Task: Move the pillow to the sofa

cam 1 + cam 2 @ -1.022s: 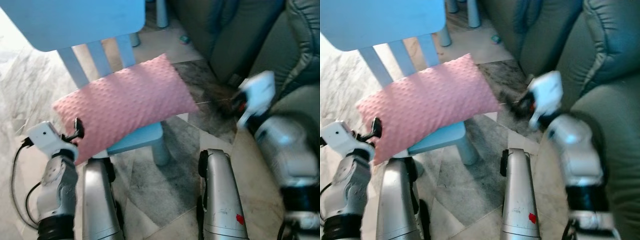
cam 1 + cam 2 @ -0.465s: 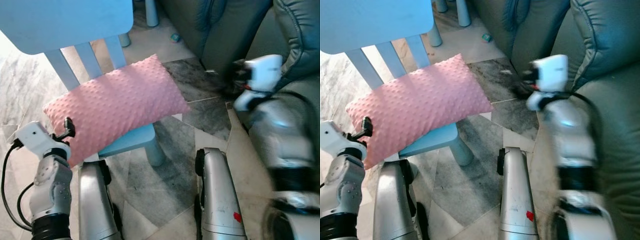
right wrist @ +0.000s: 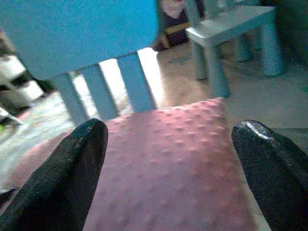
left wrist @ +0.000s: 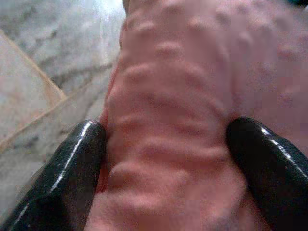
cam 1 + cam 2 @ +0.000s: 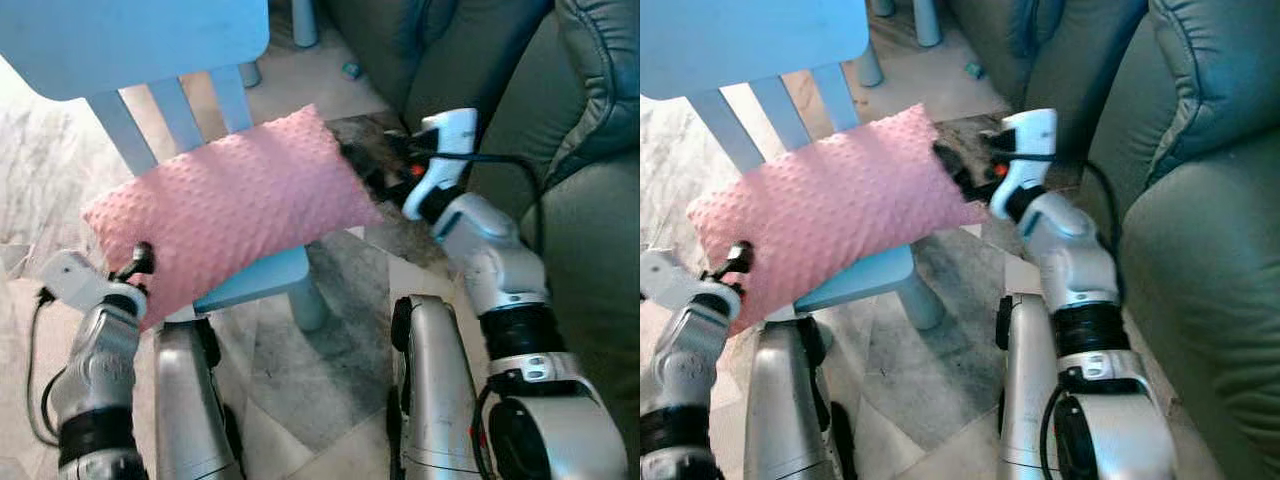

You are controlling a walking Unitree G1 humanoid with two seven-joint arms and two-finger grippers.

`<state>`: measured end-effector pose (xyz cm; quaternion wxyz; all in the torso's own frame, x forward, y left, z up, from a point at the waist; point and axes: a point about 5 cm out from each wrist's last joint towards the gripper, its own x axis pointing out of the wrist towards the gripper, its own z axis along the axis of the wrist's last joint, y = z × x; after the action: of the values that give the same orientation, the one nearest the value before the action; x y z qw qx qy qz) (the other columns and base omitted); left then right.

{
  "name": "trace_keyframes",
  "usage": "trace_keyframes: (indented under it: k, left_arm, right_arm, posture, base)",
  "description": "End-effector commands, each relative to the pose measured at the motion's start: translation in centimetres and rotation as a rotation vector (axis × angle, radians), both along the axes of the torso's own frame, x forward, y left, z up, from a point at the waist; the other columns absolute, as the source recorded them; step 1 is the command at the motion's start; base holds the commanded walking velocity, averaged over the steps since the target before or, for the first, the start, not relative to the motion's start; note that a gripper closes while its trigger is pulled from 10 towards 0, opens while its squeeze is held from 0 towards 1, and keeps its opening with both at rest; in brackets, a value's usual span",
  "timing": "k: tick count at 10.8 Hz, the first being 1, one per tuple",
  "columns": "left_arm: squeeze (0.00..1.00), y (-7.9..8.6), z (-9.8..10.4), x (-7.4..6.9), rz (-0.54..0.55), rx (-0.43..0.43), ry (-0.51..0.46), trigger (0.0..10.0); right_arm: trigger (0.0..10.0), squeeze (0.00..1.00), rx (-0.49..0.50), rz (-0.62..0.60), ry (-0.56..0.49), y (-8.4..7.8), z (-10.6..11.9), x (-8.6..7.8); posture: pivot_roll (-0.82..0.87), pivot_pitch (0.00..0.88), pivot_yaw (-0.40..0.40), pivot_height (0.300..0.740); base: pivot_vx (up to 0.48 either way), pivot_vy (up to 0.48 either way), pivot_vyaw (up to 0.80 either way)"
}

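Observation:
A pink dimpled pillow (image 5: 230, 215) lies across the seat of a small light-blue chair (image 5: 270, 275), leaning on its slatted back. My left gripper (image 5: 140, 262) is at the pillow's left end. In the left wrist view its fingers (image 4: 72, 168) stand wide apart with the pillow's edge (image 4: 173, 96) bulging between them. My right gripper (image 5: 368, 170) is open at the pillow's right end, and the pillow (image 3: 163, 144) lies just ahead between its fingers (image 3: 72, 178). The dark green sofa (image 5: 590, 230) stands at the right.
The chair's broad blue backrest (image 5: 130, 40) rises behind the pillow. My two silver legs (image 5: 430, 400) stand on the marble tile floor (image 5: 310, 390). A second pale stool (image 3: 231, 24) stands farther back. A small teal scrap (image 5: 352, 70) lies by the sofa's base.
My right arm has swung from beside the sofa over to the pillow's right end. My left gripper has closed in on the pillow's left end. The pillow stays on the chair.

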<state>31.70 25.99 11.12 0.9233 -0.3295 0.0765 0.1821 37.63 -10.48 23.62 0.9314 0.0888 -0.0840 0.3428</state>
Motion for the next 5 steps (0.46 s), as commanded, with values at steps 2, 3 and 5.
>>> trace_keyframes:
  k: [2,3,5]
  left_arm:
    - [0.0,0.22,-1.16,-0.12,-0.019,-0.104,0.05,10.0]
    - [0.0,0.02,-0.94,0.19,-0.049,-0.113,0.039,10.0]
    - [0.0,-0.06,-0.48,0.1,-0.111,-0.135,-0.013,0.0]
  right_arm:
    - [10.0,0.0,0.033,0.155,0.043,1.24,0.22,-0.28]
    - [10.0,0.0,0.037,0.192,0.065,1.38,0.06,-0.29]
    - [10.0,0.0,0.026,0.235,0.068,1.49,0.08,-0.32]
  posture:
    - [-0.17,0.389,0.044,0.414]
    - [-0.17,0.39,0.041,0.414]
    - [-0.17,0.393,0.031,0.414]
  base:
    - [0.0,0.0,0.0]
    - [0.0,0.0,0.0]
    - [0.0,0.0,0.0]
